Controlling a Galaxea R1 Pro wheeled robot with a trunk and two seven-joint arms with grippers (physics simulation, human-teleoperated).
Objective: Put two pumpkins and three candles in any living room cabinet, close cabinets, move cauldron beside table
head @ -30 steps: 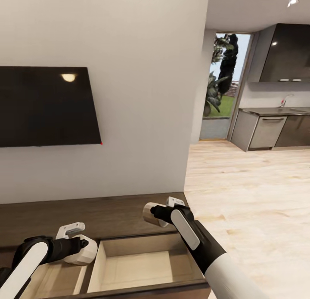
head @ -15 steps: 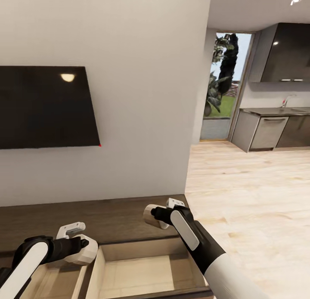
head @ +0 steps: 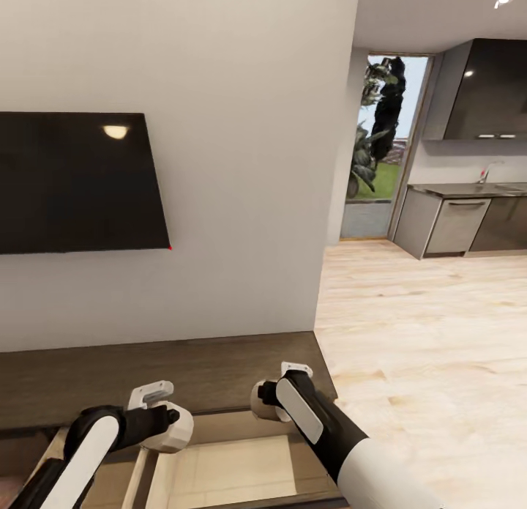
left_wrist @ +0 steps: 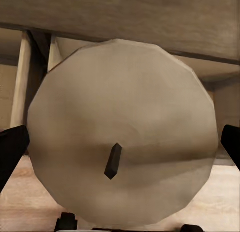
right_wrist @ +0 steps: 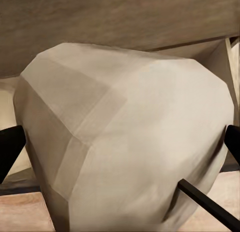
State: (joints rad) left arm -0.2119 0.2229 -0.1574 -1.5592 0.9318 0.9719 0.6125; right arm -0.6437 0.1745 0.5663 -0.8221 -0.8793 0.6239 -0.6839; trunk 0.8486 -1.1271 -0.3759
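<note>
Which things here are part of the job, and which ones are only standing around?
Part of the job:
- candle in the left gripper
- candle in the right gripper
- cabinet, its drawer open

Only around:
- television
- kitchen units
- garden door

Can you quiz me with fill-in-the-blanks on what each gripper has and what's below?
1. The left gripper holds a beige ____, its dark wick facing the wrist camera.
2. The right gripper is also shut on a ____.
3. Both arms hang over the dark-brown cabinet, whose drawer below is ____.

Missing words: candle; candle; open
</note>
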